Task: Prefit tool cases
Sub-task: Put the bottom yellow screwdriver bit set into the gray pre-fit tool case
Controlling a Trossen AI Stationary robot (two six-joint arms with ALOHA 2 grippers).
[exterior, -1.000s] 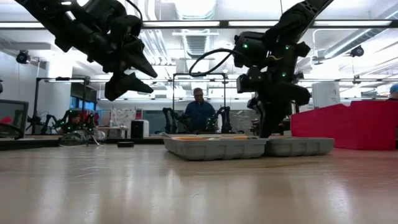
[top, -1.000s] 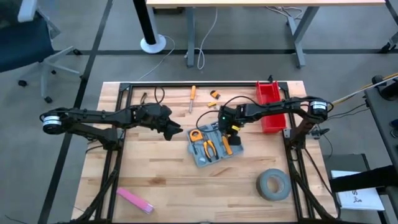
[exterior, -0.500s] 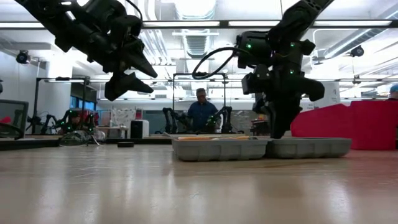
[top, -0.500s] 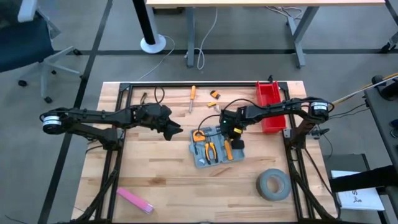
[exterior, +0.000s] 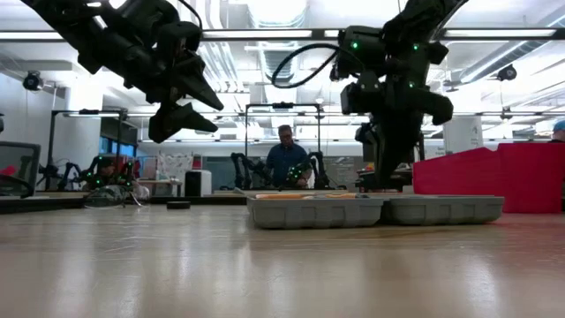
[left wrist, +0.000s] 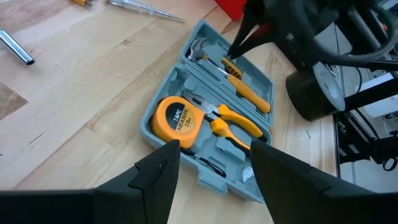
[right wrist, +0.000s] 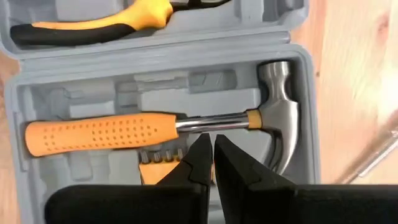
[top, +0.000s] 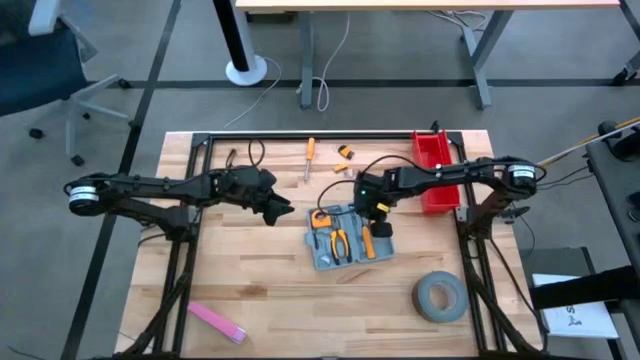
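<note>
Right claw [right wrist: 208, 152] closed, empty, above the hammer [right wrist: 186, 127] inside the open tool case [top: 346, 236]. Left claw [top: 283, 211] open, beside the case, above the counter [top: 250, 280].

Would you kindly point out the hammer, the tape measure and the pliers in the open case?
hammer [right wrist: 102, 134]: right wrist view, on the orange handle.
tape measure [left wrist: 178, 118]: left wrist view, on the yellow round body.
pliers [left wrist: 239, 124]: left wrist view, on a yellow handle.
</note>
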